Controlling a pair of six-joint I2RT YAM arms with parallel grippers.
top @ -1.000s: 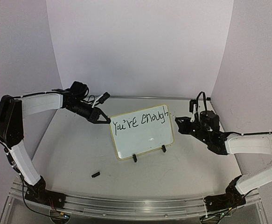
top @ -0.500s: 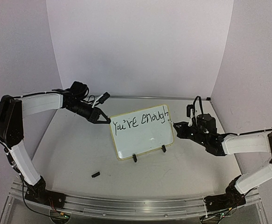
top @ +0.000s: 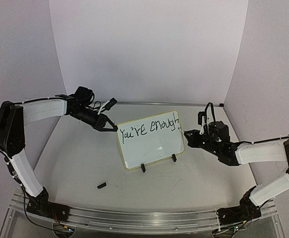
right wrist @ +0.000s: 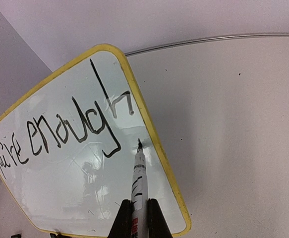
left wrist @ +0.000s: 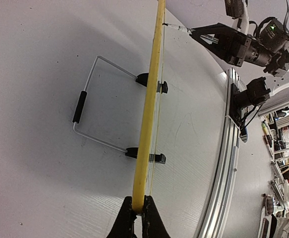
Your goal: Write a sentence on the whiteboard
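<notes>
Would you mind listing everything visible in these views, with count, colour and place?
whiteboard: one, white with yellow rim, standing mid-table.
sentence: one line, black, "You're enough" along the board's top.
marker: one, white barrel with black tip, tip close to the board's right edge.
clip feet: two, black, at the board's bottom edge.
wire stand: one, silver with a black sleeve, behind the board.
small black piece: one, black, on the table in front of the board.
table: one, pale grey, under everything.
rail: one, silver, along the near edge.
left gripper: one, black, shut on the board's rim.
right gripper: one, black, shut on the marker.
</notes>
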